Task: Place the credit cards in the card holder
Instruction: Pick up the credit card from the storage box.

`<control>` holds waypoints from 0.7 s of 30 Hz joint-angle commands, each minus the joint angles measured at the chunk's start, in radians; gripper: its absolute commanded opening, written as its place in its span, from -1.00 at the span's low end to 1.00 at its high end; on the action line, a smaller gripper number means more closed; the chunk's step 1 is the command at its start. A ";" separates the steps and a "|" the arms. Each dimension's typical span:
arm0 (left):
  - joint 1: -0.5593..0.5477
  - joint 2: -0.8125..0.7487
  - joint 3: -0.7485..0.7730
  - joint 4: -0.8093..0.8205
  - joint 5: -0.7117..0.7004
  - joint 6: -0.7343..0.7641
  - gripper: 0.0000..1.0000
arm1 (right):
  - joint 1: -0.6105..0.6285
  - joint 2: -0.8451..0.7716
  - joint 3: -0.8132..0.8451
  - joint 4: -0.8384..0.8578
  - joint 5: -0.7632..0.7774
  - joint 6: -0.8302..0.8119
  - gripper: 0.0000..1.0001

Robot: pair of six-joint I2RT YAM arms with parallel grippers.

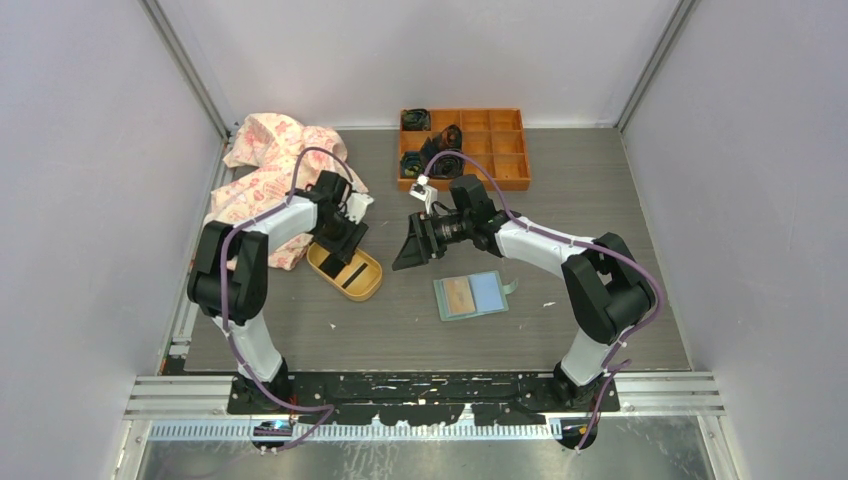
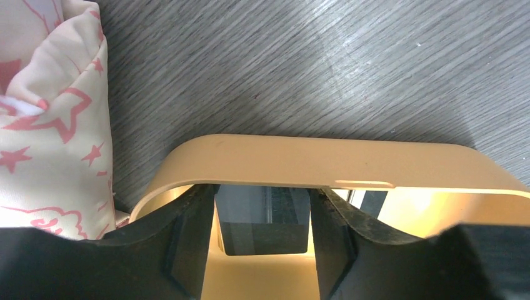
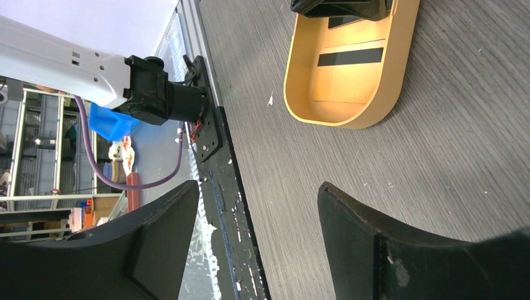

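Note:
The yellow-orange oval dish [image 1: 366, 286] lies at left centre, and my left gripper [image 1: 340, 248] reaches down into it. In the left wrist view the left gripper [image 2: 262, 194] has a dark grey credit card [image 2: 265, 231] spanning the gap between its fingers, which touch both side edges. A second, dark-striped credit card [image 3: 350, 57] lies flat in the dish [image 3: 375, 106]. The mint-green card holder [image 1: 471, 296] lies open mid-table with an orange card [image 1: 458, 294] in its left sleeve. My right gripper [image 1: 408, 250] hovers open and empty between dish and holder.
A pink-patterned cloth [image 1: 270, 170] is heaped at the back left, right beside the dish rim [image 2: 312, 162]. An orange compartment tray [image 1: 495, 150] with dark items stands at the back. The table's front rail [image 3: 212, 125] shows in the right wrist view.

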 commanded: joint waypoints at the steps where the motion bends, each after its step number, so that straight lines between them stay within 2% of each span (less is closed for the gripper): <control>1: -0.006 0.045 0.001 -0.026 0.020 -0.005 -0.06 | -0.004 -0.006 0.027 0.044 -0.025 0.015 0.50; 8: 0.006 0.020 0.013 -0.044 0.067 -0.012 -0.14 | -0.005 -0.009 0.025 0.047 -0.025 0.018 0.50; 15: 0.047 -0.074 -0.010 -0.032 0.146 -0.005 -0.15 | 0.015 -0.002 0.038 0.052 -0.012 0.020 0.50; 21: 0.051 -0.089 -0.026 -0.028 0.184 0.005 -0.16 | 0.056 0.029 0.091 0.033 0.041 0.013 0.50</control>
